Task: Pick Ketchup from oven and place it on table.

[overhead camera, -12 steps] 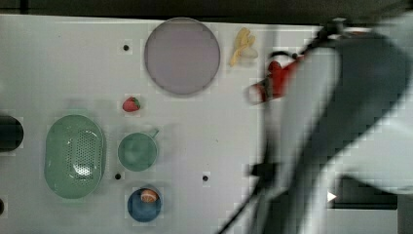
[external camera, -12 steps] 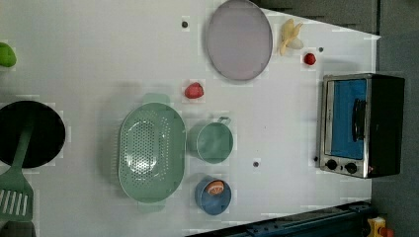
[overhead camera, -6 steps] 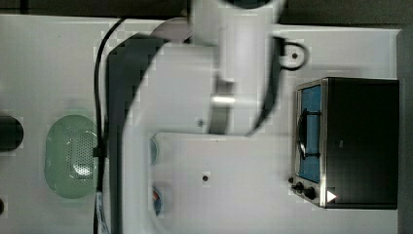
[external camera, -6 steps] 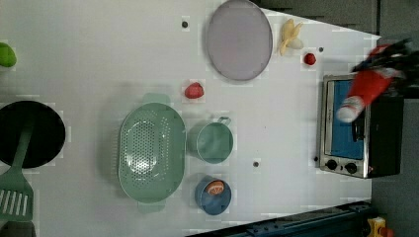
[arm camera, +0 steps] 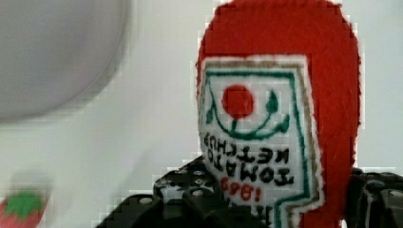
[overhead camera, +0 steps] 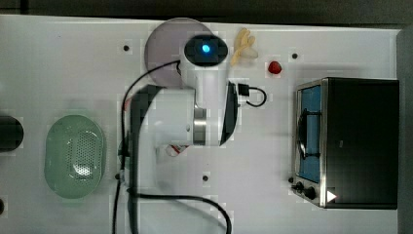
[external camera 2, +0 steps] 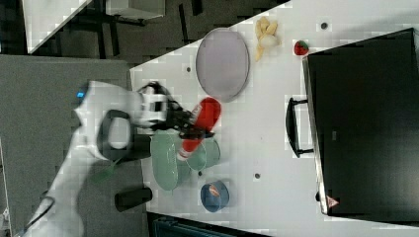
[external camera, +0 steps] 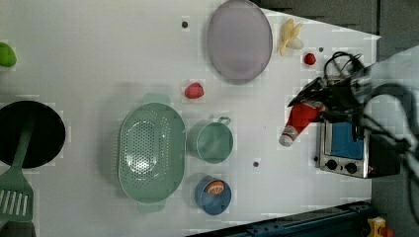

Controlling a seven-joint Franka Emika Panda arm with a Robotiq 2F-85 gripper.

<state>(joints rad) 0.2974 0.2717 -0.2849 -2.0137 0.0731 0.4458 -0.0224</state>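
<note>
One slim red squeeze bottle of ketchup (external camera: pixel 300 120) with a white cap and a white-and-red label is up in the grip of the black gripper (external camera: pixel 323 100), jaws clamped on either side of the bottle's body, and it's clear of the oven! In the left view the bottle hangs tilted, cap end lowest, just off the left view's left of the boxy black toaster oven (external camera: pixel 352 153) with its silver frame and blue glass door. From the right view, the ketchup (external camera 2: pixel 201 123) sits in the gripper (external camera 2: pixel 190 126) over the large white tabletop (external camera 2: pixel 276 148), in front of the mint-green cup (external camera 2: pixel 205 154) and just below the round pale lilac plate (external camera 2: pixel 222 63). The wrist view puts the label right up close, ketchup (arm camera: pixel 285 118) between dark fingers (arm camera: pixel 190 199), a small red strawberry (arm camera: pixel 21 209) blurred on the white surface beyond. From the top view the white arm (overhead camera: pixel 204 97) stretches across the middle of the table (overhead camera: pixel 73 63), covering the bottle, with the oven (overhead camera: pixel 360 141) well off at the top view's right. Around it: a mint-green perforated colander (external camera: pixel 150 152), a small blue bowl (external camera: pixel 212 194), a peeled banana (external camera: pixel 289 37), a black pan (external camera: pixel 29 133) and a green spatula (external camera: pixel 15 197).
</note>
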